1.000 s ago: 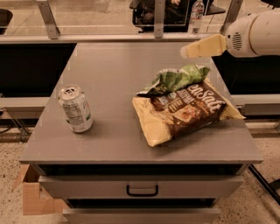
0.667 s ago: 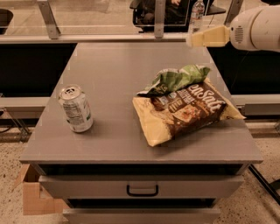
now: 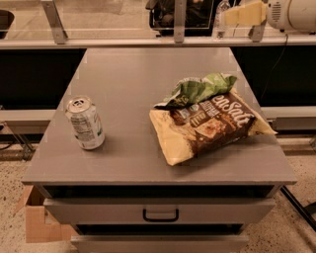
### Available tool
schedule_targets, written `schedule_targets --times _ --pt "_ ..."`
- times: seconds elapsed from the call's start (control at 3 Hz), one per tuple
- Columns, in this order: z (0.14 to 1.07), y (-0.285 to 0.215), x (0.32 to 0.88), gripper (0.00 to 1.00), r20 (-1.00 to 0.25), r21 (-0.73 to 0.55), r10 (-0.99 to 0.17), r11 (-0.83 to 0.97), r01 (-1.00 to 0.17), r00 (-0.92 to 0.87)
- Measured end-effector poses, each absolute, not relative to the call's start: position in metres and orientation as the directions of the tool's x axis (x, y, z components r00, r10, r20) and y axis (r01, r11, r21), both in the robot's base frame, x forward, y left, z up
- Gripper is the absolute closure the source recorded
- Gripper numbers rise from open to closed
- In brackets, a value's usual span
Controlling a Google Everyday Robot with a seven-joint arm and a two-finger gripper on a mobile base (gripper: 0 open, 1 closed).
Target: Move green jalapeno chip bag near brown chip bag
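The green jalapeno chip bag [image 3: 200, 90], crumpled light green and white, lies on the grey table [image 3: 128, 74], resting against the far upper edge of the brown chip bag [image 3: 210, 127]. The brown chip bag, dark brown and cream with white lettering, lies flat on the table's right half. My gripper [image 3: 242, 13] is high at the top right, well above and behind both bags, touching neither. Its cream fingers point left, and the white arm runs off the right edge.
A green-and-white soda can [image 3: 86, 123] stands upright on the table's left side. A drawer with a black handle [image 3: 160, 215] is below the front edge. A cardboard box [image 3: 37, 220] sits on the floor at the lower left. A railing runs behind the table.
My gripper has risen and drawn back toward the top right, away from the bags. The bags and the can have not moved.
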State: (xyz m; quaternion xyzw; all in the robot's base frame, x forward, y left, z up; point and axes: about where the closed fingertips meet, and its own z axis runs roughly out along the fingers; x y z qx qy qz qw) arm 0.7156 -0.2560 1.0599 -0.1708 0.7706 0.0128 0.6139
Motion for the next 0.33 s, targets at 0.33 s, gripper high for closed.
schedule_targets --times 0.33 --pt "1.0654 -0.2552 0.7141 0.00 -0.952 -0.192 -0.247 0.941 -0.278 -0.180"
